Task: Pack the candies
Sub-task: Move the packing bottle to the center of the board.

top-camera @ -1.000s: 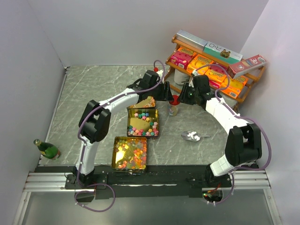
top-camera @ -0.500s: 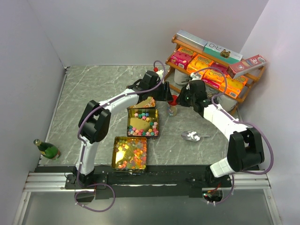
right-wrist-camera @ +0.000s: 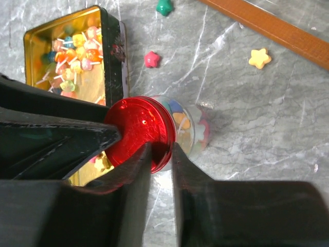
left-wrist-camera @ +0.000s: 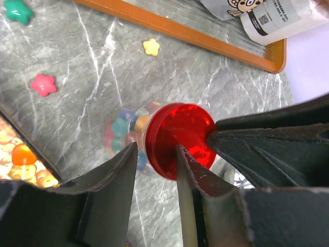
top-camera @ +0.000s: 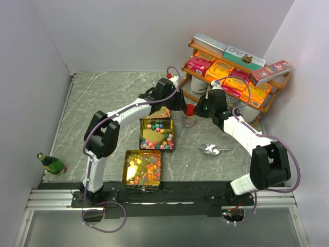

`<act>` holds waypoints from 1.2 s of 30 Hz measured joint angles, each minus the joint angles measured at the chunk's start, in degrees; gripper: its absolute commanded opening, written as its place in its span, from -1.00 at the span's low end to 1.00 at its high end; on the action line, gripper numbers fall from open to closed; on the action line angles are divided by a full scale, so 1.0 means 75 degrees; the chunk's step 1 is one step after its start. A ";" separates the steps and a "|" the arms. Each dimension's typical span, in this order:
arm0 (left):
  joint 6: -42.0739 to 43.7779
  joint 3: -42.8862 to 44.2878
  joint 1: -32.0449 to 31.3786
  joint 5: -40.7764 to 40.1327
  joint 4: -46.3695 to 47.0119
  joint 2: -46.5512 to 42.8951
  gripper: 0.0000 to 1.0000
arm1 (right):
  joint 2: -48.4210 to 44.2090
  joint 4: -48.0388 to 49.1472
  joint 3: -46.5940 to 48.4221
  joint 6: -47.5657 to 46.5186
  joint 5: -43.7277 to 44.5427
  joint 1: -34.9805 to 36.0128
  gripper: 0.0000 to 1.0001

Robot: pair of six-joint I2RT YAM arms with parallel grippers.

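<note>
Grey marbled tabletop (top-camera: 103,103) between plain white walls (top-camera: 154,31), with both arms bolted at the near edge. Pose: the left arm (top-camera: 128,110) is stretched far forward and to the right. The right arm (top-camera: 241,131) is bent forward and to the left. Both wrists meet over a small clear jar (top-camera: 189,121) standing upright just right of the far gold tin (top-camera: 140,135). The jar wears a red lid (top-camera: 190,109) and holds some of the candies (left-wrist-camera: 123,131). More lie in all three tins, the near tin (top-camera: 125,168) being fuller than the middle one, and three loose stars (right-wrist-camera: 151,59) rest on the stone near the wooden rack's bottom rail (left-wrist-camera: 205,42). The overhead view shows both sets of fingers at the lid's sides. In the left wrist view the left gripper (left-wrist-camera: 157,149) stands part open with the lid's edge in the gap and nothing visibly clamped. The right gripper (left-wrist-camera: 216,135) meets the lid's opposite edge with its tip. In the right wrist view its own fingers (right-wrist-camera: 185,175) are nearly together, leaving a narrow slit with the lid's rim showing in it; whether they bite cannot be told. A scoop (top-camera: 211,149) lies right of the tins, apart from the jar.
</note>
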 measured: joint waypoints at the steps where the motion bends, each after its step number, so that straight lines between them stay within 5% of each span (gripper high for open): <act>1: 0.0015 -0.0146 0.0000 -0.0009 0.0105 -0.0079 -0.18 | 0.0003 -0.0038 0.0009 -0.0015 0.0000 0.0003 -0.26; 16: 0.0519 -0.0901 0.0006 0.0428 0.0912 -0.0350 -0.15 | 0.0233 -0.0020 0.0154 -0.0032 -0.0233 0.0012 -0.46; 24: 0.0592 -0.0880 0.0006 0.0271 0.0947 -0.0338 -0.03 | 0.0595 -0.0192 0.0548 0.0198 -0.0149 0.0012 -0.28; 36: 0.0723 -0.0525 0.0064 0.0105 0.0819 -0.0152 -0.24 | 0.1384 -0.0991 0.1708 0.0259 0.0090 -0.0044 -0.45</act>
